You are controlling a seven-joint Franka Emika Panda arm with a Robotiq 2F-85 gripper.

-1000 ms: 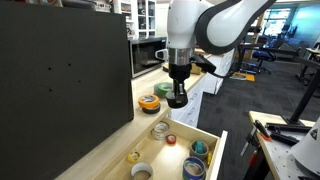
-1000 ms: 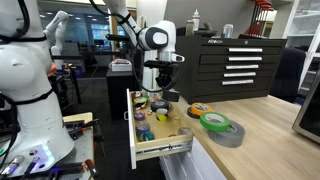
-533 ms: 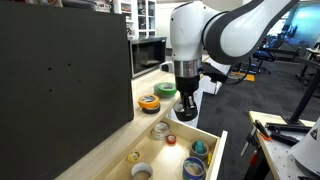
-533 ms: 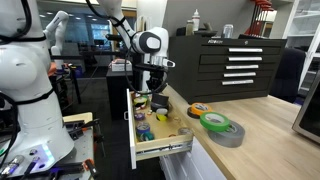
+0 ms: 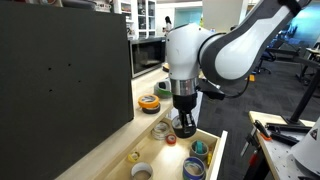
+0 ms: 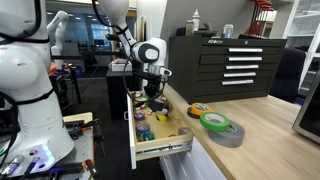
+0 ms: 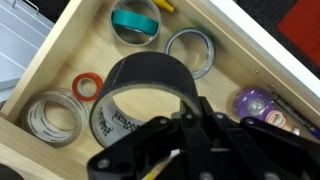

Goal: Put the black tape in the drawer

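- The gripper (image 5: 184, 118) has been lowered from over the counter (image 6: 262, 126) to just above the open drawer (image 5: 214, 148), and the black tape (image 7: 145, 68) has been carried along with it.
- In the wrist view the claw is seen clamped on the wall of the black roll, which is held above the drawer's wooden floor and apparently not yet set down.
- The carrying is judged nearly finished, with only the lowering and the release left.
- Inside the drawer, more than five other rolls are seen, among them one teal (image 7: 133, 22), one clear (image 7: 190, 50), one red (image 7: 86, 85), one white (image 7: 55, 115) and one purple (image 7: 262, 103).
- Beside the drawer, four rolls are counted on the counter: one green (image 6: 213, 122), one grey, one yellow-orange (image 6: 198, 109) and one black.
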